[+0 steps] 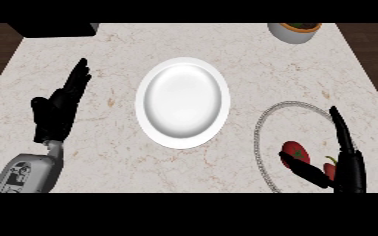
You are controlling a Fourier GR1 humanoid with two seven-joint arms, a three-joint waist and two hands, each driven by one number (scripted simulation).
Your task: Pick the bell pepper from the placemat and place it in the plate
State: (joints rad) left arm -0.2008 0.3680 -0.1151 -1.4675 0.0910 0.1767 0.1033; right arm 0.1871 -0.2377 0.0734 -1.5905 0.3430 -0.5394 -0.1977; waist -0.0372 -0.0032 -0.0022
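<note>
Right now the red bell pepper (295,151) lies on the round placemat (260,129) nr the counter's (111,55) right edge. The right hand (348,161) is spread round it, thumb across, fingers straight, prob. to close on it. White plate (182,102) sits mid-counter; left hand (57,107) rests open by the left edge.

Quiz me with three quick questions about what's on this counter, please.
1. True or false: the white plate has nothing on it.
2. The bell pepper lies on: A) the plate, B) the round placemat, C) the bare counter.
3. Fill in: the hand beside the pepper is the robot's ____ hand.

Key: 1 true; 2 B; 3 right, the right hand, its thumb lying across the pepper.
</note>
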